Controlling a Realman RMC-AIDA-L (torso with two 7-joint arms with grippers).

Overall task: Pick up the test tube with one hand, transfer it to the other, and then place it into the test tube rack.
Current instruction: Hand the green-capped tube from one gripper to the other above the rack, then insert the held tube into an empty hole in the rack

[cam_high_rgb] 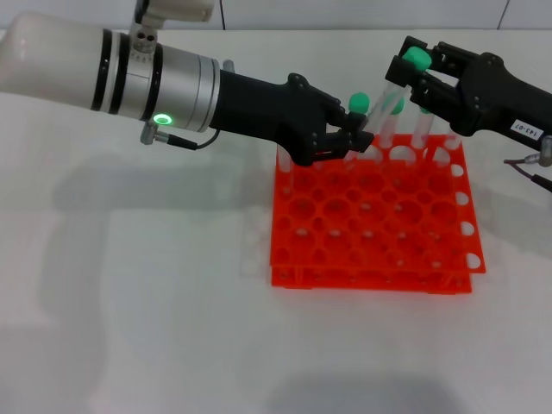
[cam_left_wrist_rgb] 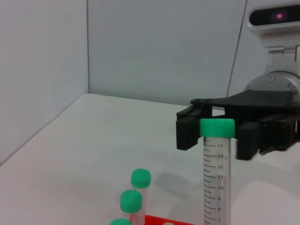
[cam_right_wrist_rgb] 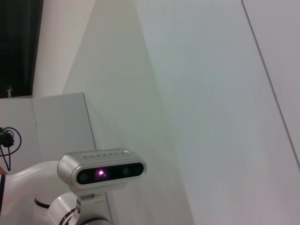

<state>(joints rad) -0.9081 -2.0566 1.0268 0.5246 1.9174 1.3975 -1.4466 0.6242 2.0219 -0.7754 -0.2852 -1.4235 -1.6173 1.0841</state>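
Between right gripper (cam_high_rgb: 412, 71) jaws: test tube (cam_high_rgb: 390, 108) cap.

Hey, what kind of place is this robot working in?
Probably a lab-style robot test bench: a bright orange plastic test tube rack on a plain white table, clear green-capped tubes standing in it, and bare white partition walls around.

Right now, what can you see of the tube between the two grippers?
The test tube is slim clear plastic with a green cap and printed black numbers. It leans over the far edge of the orange test tube rack, lower part held by the left gripper, the right gripper at its cap.
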